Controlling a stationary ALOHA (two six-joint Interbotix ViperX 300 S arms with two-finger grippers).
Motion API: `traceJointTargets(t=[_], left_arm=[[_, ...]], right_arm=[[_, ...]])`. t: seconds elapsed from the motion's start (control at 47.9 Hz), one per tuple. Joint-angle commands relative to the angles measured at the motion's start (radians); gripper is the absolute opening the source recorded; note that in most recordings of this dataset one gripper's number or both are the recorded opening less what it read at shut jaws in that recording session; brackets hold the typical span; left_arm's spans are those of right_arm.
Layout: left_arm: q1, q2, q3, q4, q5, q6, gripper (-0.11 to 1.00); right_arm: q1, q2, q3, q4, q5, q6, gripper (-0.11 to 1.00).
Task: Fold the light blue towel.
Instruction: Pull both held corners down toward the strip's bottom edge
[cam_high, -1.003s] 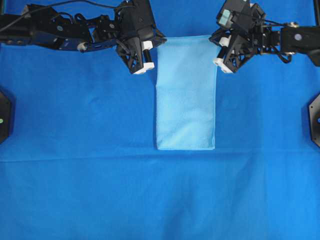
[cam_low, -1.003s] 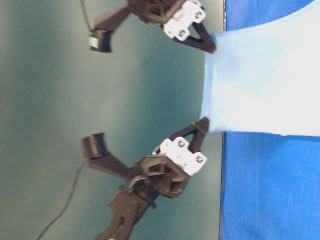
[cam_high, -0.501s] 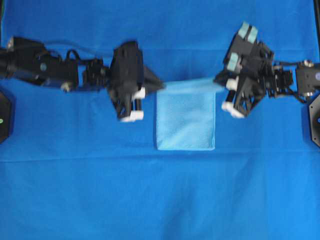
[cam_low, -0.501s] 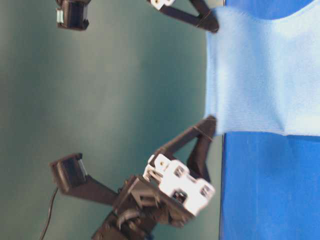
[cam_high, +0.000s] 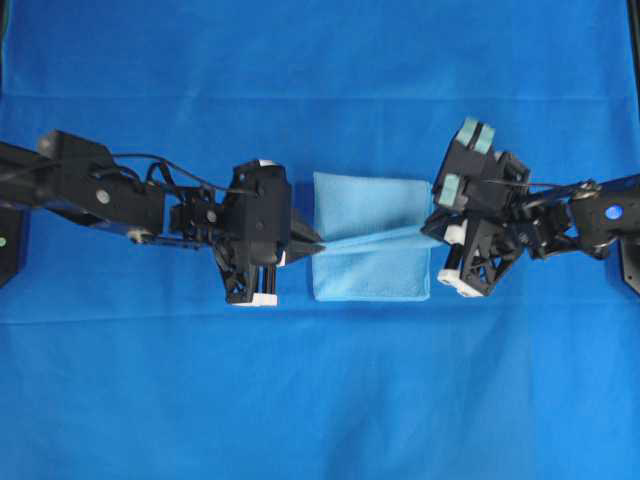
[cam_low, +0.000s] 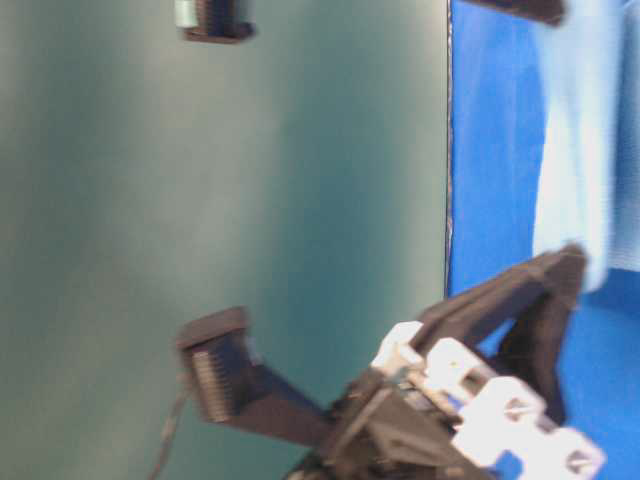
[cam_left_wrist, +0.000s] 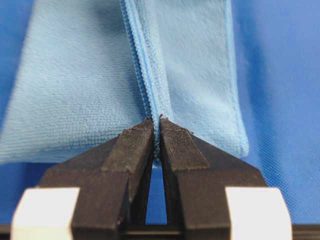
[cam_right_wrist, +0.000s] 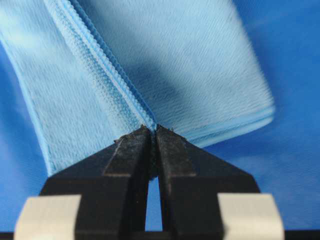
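Observation:
The light blue towel (cam_high: 370, 205) lies folded in the middle of the royal-blue table covering (cam_high: 320, 400), its far half lifted and doubled back toward the near edge. My left gripper (cam_high: 318, 243) is shut on the towel's left corner; the hem (cam_left_wrist: 145, 65) runs straight up from its tips (cam_left_wrist: 156, 120). At the other end my right gripper (cam_high: 432, 238) is shut on the right corner, hem (cam_right_wrist: 107, 70) pinched at its tips (cam_right_wrist: 153, 127). A taut edge (cam_high: 375, 240) stretches between the two grippers above the lower layer (cam_high: 370, 280). In the table-level view the towel (cam_low: 580, 150) hangs blurred beside the left gripper's fingers (cam_low: 545, 300).
The blue covering spreads all round the towel. Black mounts sit at the left edge (cam_high: 8, 240) and right edge (cam_high: 632, 265) of the table. A green wall (cam_low: 250, 200) backs the table-level view.
Both grippers have carried the towel's far edge toward the near edge, from the top of the table to just above the lower layer. The visible towel has shortened to about half.

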Motion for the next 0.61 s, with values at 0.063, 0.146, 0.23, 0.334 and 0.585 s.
traceJointTargets(t=[0.063,0.146,0.23,0.334,0.585], left_arm=[[-0.031,0.049,-0.012,-0.002,-0.078,-0.002,0.03],[-0.043,0.067,-0.02,-0.002,-0.089,-0.006,0.03],[-0.055,0.069,-0.023,-0.002,-0.087,-0.015,0.03],[-0.064,0.069,-0.021,-0.002,-0.086,-0.021,0.03],[-0.066,0.063,-0.025,-0.002,-0.067,-0.02,0.03]], right_arm=[[-0.002,0.046,0.015,0.002,-0.064,0.006,0.04],[0.0,0.06,0.015,0.002,-0.097,0.006,0.04],[0.005,0.064,0.014,0.002,-0.117,0.006,0.04],[0.008,0.066,0.012,0.002,-0.129,0.006,0.04],[0.009,0.071,0.008,0.003,-0.155,0.006,0.05]])
